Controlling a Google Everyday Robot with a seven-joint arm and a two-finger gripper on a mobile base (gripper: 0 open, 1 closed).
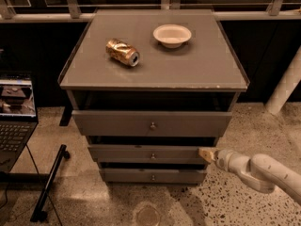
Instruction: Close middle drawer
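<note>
Matt grey smooth finish on middle drawer (141, 153), with small dark metal knob (152, 156). Same matt grey on cabinet top (155, 72). Dented shiny gold metal can (122, 52). Matt off-white bowl (172, 35), material unclear. Pale gripper (205, 154) at right end of middle drawer front, on smooth white arm (256, 171) with slight sheen. Speckled stone-look floor (263, 126).
</note>
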